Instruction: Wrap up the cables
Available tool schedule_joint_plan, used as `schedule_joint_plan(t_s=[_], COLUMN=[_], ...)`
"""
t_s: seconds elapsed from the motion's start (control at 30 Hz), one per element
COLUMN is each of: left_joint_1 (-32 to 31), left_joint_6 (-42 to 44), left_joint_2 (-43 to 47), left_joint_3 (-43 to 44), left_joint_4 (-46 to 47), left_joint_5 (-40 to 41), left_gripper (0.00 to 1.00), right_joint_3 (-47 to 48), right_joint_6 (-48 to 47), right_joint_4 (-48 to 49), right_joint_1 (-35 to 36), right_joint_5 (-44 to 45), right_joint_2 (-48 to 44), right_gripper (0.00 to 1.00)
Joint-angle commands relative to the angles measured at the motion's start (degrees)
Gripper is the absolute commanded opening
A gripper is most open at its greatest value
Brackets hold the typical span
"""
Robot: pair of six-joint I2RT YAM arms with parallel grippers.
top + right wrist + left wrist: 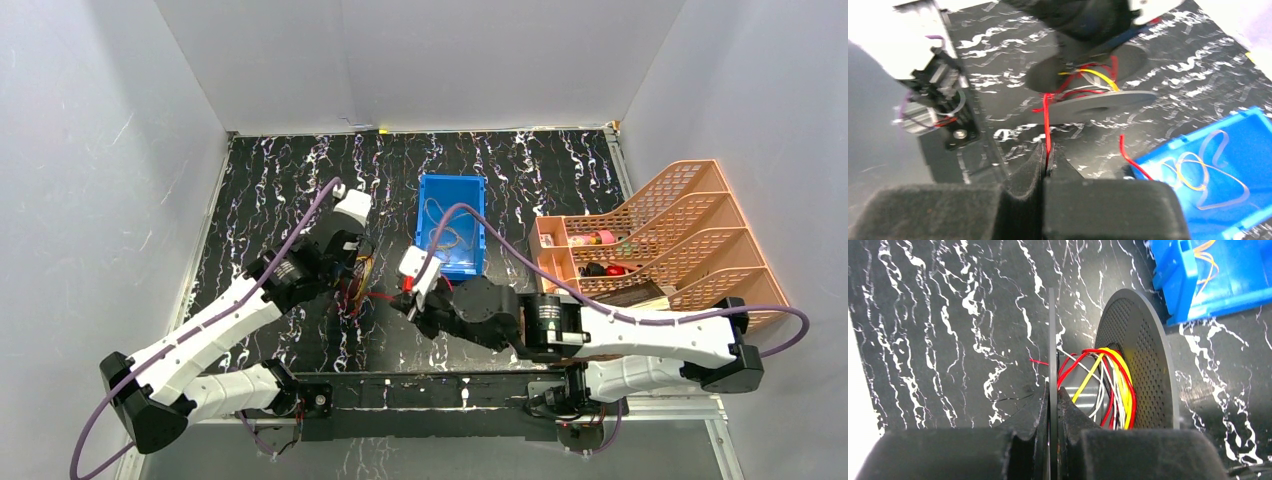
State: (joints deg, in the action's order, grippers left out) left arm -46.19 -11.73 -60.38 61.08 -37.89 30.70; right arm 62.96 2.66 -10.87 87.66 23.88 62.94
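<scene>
Left: spool (1140, 365), flange pinched in my left gripper (1052, 397), with cables (1120, 385) wound on its hub. Right: red cable (1046, 120), nipped tight in my right gripper (1047, 159), ran straight toward twelve o'clock, wrist view, to the spool. I judged the right arm nearer the free length.

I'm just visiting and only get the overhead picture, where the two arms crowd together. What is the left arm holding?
Observer: The left jaws are shut on one thin flange of a dark grey spool.
Operator: Is anything wound on it?
Observer: Yes, red, yellow, white and black cables wrap its hub, between the two flanges.
Operator: And the right arm?
Observer: The right jaws pinch a single red cable, which runs from them up to the spool.
</scene>
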Motion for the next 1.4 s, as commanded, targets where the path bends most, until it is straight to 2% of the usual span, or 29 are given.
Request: schedule_joint_plan(t_s=[0.0, 0.43, 0.67, 0.87, 1.03, 1.27, 1.37], left_joint_1=[0.2, 0.2, 0.2, 0.3, 0.2, 0.3, 0.3], left_joint_6=[1.9, 6.2, 6.4, 5.8, 5.2, 4.5, 3.7], left_joint_2=[1.3, 4.0, 7.3, 9.7, 11.4, 11.8, 12.0], left_joint_3=[-0.7, -2.5, -2.0, 1.4, 5.4, 12.6, 14.2], left_joint_4=[1.0, 1.4, 0.3, -1.7, -2.7, -4.5, -4.1], left_joint_5=[-4.0, -14.9, -23.5, -29.5, -36.0, -38.6, -38.8], left_gripper=[0.00, 0.00, 0.00, 0.00, 0.00, 0.00, 0.00], right_joint_3=[5.9, 6.9, 1.6, -3.6, -11.8, -21.4, -24.7], right_joint_6=[-3.1, -3.5, -0.4, 2.7, 7.1, 13.8, 16.2], right_joint_4=[-4.0, -3.9, -0.5, 0.6, 3.6, 8.8, 12.1], right_joint_1=[-5.3, -26.3, -34.8, -37.5, -38.5, -39.0, -39.1], right_joint_5=[5.6, -5.6, -9.8, -12.8, -13.7, -19.6, -22.6], right_joint_2=[1.5, 5.6, 5.9, 5.9, 3.4, 0.8, 0.0], right_gripper=[0.00, 0.00, 0.00, 0.00, 0.00, 0.00, 0.05])
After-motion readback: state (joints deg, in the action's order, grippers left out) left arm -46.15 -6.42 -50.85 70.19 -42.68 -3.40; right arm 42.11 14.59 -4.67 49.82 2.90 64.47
